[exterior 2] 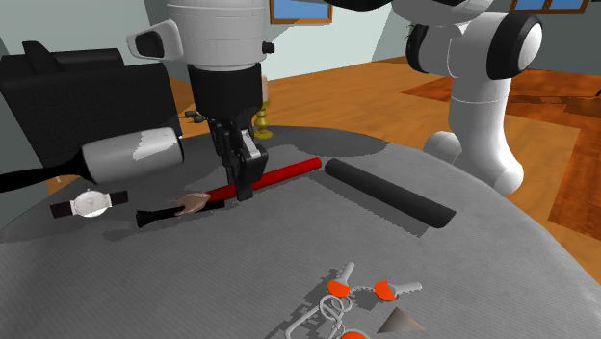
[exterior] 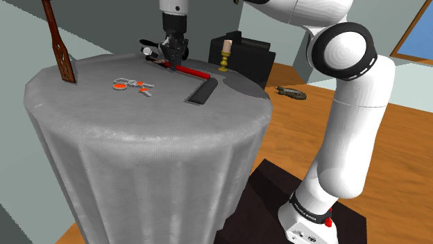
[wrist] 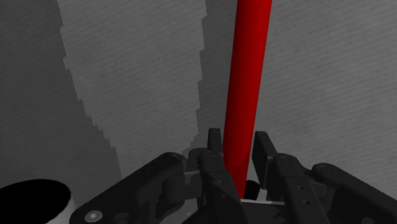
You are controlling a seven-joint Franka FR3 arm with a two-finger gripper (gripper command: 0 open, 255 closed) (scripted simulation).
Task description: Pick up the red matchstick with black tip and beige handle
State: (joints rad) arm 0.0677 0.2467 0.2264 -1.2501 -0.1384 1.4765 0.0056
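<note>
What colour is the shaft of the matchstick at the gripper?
Bright red; the wrist view shows the matchstick best, between the gripper's open fingers.

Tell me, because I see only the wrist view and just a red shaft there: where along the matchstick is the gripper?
Observer: The gripper is over the matchstick at the part of the red shaft nearest its beige and black end.
Operator: Is it lifted?
Observer: No, it appears to lie flat on the grey tablecloth.
Operator: Anything near the far red end?
Observer: A dark cylinder lies beside that end, apart from it.
</note>
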